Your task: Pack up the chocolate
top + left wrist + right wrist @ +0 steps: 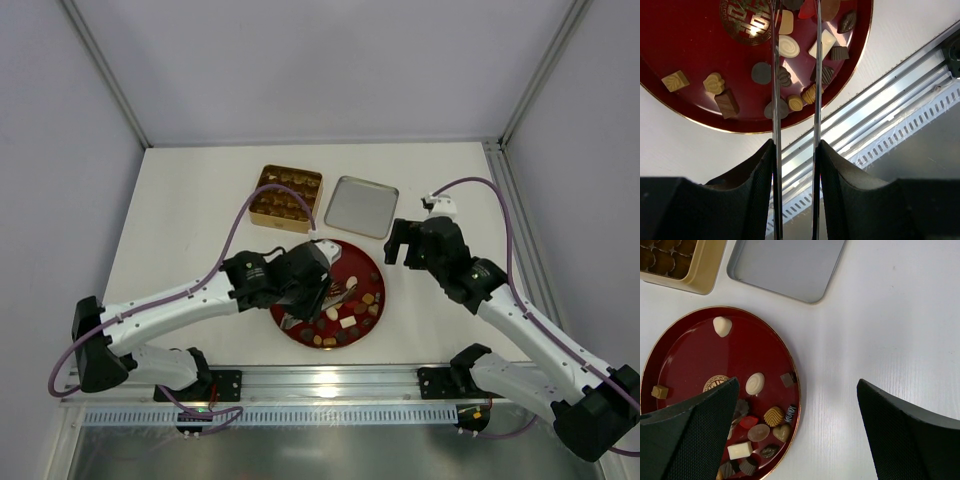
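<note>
One plate, tin, lid; many chocolates

This is looking like a robotics lab: 2 arms are sitting bolted to a rail on a white table, plain panels enclosing it

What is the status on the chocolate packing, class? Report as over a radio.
Left fingers clamped on metal tongs over the plate. Right fingers open, empty, beside it. Chocolate on plate; tin open, lid off. Nothing between plate and tin.
</note>
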`<control>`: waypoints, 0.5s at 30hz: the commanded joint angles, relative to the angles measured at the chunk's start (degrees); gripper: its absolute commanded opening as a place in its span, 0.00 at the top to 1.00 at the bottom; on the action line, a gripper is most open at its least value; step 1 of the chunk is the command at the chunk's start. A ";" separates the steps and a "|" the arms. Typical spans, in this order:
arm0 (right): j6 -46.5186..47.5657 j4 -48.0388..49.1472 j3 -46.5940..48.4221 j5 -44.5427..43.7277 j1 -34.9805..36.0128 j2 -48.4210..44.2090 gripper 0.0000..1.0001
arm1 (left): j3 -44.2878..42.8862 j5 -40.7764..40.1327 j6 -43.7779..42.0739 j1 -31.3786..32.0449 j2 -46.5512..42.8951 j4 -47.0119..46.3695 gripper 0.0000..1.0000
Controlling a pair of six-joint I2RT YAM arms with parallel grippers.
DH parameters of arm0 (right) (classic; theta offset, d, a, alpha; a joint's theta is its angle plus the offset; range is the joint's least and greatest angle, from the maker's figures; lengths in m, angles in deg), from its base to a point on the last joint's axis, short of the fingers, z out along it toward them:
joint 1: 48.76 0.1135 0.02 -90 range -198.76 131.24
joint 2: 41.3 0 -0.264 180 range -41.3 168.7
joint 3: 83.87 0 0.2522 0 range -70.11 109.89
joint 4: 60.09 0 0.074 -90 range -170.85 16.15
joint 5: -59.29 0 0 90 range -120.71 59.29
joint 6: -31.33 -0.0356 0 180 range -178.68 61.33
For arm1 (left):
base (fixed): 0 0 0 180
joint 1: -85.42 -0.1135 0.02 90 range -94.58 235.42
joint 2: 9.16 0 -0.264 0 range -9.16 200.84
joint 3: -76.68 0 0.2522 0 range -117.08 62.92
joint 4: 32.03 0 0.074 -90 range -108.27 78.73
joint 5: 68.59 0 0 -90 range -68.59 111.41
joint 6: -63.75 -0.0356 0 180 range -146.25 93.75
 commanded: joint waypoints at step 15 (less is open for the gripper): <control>0.01 2.07 -0.52 0.50 -0.40 -0.83 0.00 | -0.48 -1.64 -0.26 1.06 4.18 -2.30 0.60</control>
